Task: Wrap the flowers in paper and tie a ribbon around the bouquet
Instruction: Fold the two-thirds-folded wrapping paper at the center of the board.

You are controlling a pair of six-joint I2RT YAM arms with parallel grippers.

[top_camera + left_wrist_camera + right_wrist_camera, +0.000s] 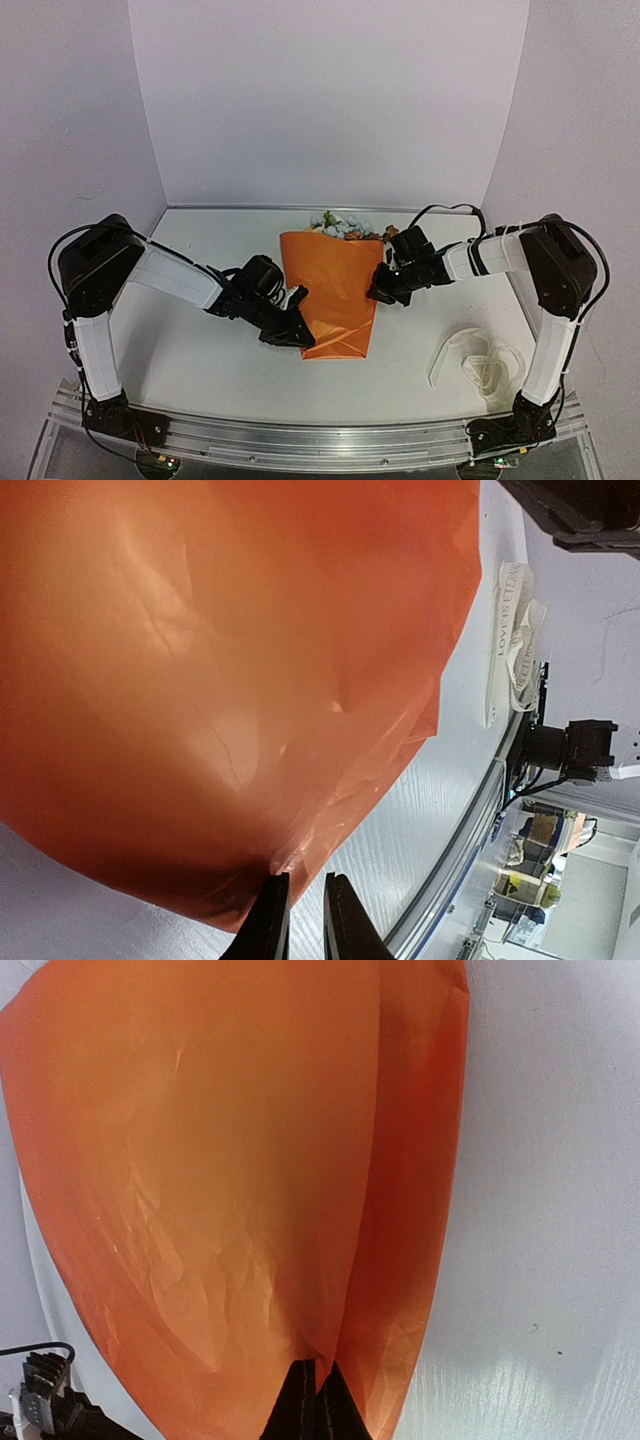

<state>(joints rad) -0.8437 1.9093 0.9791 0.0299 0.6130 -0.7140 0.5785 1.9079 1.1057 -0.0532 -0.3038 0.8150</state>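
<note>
White tabletop (200, 350) lies under us. Our left gripper (303, 882), jaws narrowed to a slit, meets the orange paper (200, 680) just ahead. Our right gripper (316, 1368) pinches its fold. Flowers (340, 226) poke out beyond both.

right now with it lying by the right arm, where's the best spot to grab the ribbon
Probably the outer loop on the left of the ribbon, from straight above. It lies in a loose flat heap on the table, and that strand curves clear of the tangled middle, so it can be pinched across its width.
</note>
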